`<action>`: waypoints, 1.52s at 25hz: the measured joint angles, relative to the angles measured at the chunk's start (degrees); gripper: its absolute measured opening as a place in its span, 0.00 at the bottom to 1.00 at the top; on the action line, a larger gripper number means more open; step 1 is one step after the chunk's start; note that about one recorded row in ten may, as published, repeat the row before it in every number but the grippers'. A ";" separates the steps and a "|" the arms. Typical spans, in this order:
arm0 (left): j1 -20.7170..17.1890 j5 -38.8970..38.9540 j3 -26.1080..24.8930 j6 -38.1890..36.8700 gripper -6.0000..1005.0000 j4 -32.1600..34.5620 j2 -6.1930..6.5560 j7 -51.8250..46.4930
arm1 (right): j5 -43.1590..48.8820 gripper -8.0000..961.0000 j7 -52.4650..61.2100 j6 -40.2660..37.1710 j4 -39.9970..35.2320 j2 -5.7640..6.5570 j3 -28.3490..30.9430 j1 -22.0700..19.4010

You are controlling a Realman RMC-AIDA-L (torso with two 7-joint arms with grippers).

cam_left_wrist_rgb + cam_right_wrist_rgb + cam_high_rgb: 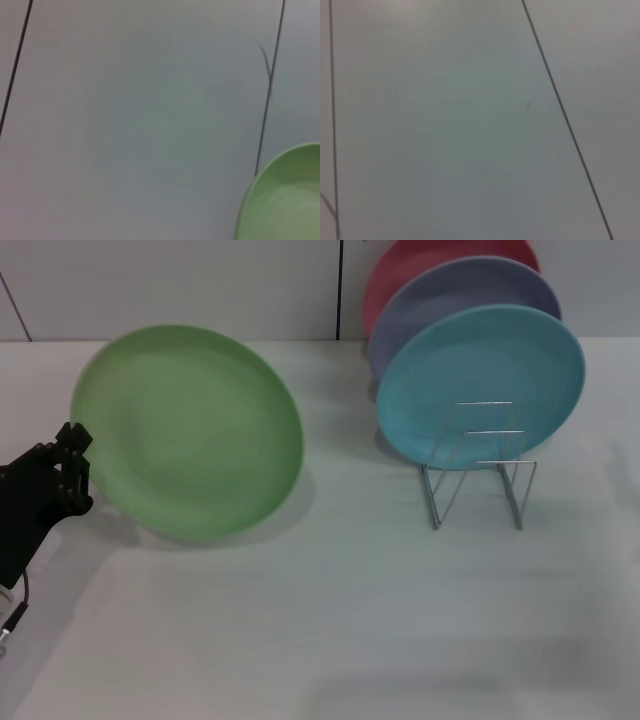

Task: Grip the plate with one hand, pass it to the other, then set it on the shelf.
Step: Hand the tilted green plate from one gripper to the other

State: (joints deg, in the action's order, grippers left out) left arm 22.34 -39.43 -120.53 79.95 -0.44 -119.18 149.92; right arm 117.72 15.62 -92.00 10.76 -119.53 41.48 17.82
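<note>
Nearest us, our left pincer [78, 465] is clamped on the near-left edge of the green plate [190, 430], holding it tilted up off the white table [330, 620]. We take the wire shelf [480, 465] as our landmark: the plate hangs well to its left, apart from it. On the shelf a sky-blue plate [480, 375] stands upright at the front, a lavender plate [440, 295] behind it, and a red plate [420, 258] behind that. Our left wrist view catches the green plate's rim [287, 200] against a pale panelled wall [140, 115]. Our right pincer is out of sight.
</note>
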 joint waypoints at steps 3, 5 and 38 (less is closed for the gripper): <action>0.22 0.15 -0.27 -0.18 0.04 0.07 0.00 0.41 | 0.30 0.74 -0.36 0.07 0.54 -0.01 -2.24 -0.26; 0.62 0.24 -0.44 -0.19 0.04 0.28 0.00 0.60 | 0.41 0.74 -0.62 0.11 0.57 -0.01 -4.21 -0.08; 4.78 0.33 -6.30 -0.54 0.04 4.11 0.01 5.95 | 0.76 0.73 -5.50 8.34 12.17 -0.20 -29.84 7.07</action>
State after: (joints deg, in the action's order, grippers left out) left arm 27.12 -39.10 -126.83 79.41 3.67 -119.18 155.88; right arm 118.48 10.12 -83.66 22.93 -119.72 11.64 24.89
